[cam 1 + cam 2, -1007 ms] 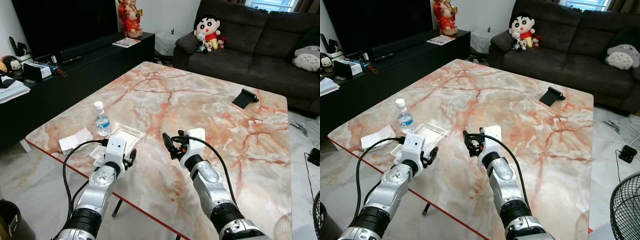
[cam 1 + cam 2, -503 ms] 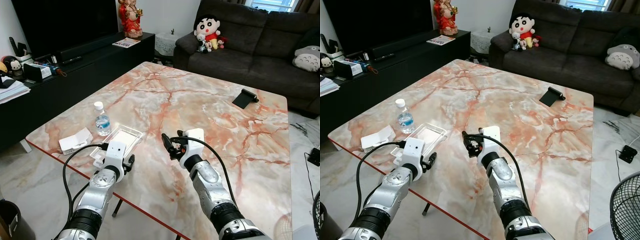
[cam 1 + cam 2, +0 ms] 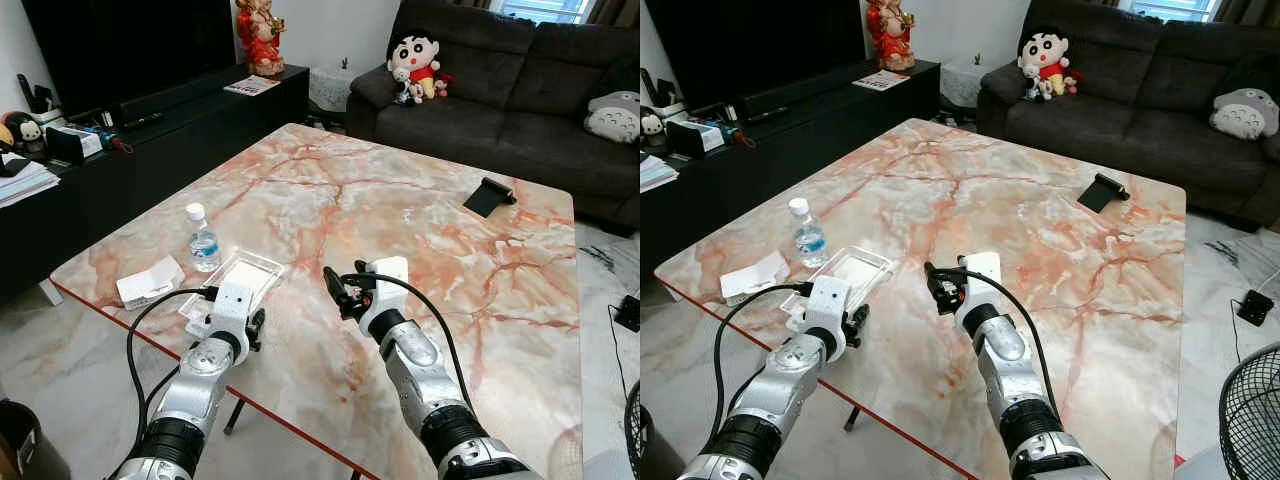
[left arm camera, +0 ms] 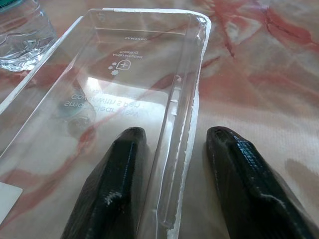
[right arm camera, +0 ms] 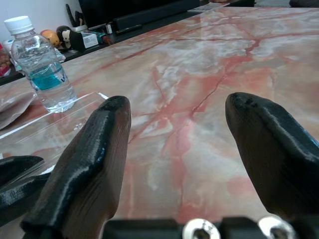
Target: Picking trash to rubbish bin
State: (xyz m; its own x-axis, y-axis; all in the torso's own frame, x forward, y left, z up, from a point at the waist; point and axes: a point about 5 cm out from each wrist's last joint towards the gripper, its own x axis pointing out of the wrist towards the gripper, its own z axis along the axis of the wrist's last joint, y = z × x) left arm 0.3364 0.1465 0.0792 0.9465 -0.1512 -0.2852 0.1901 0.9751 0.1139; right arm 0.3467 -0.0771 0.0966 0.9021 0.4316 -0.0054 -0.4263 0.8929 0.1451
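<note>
A clear plastic tray lies on the marble table near its front-left edge. Beside it stand a small water bottle and a white paper packet. My left gripper is open at the tray's near corner. Its two black fingers straddle the tray's raised rim, one inside the tray and one outside. My right gripper hovers open over bare marble to the right of the tray, with nothing between its fingers. The bottle stands to the left of it.
A black object lies near the table's far right edge. A dark sofa with plush toys stands behind, and a black TV cabinet to the left. A dark bin sits on the floor at lower left, a fan at lower right.
My left gripper has eased slightly down and closer to the tray's near corner. The right arm has hardly moved.
</note>
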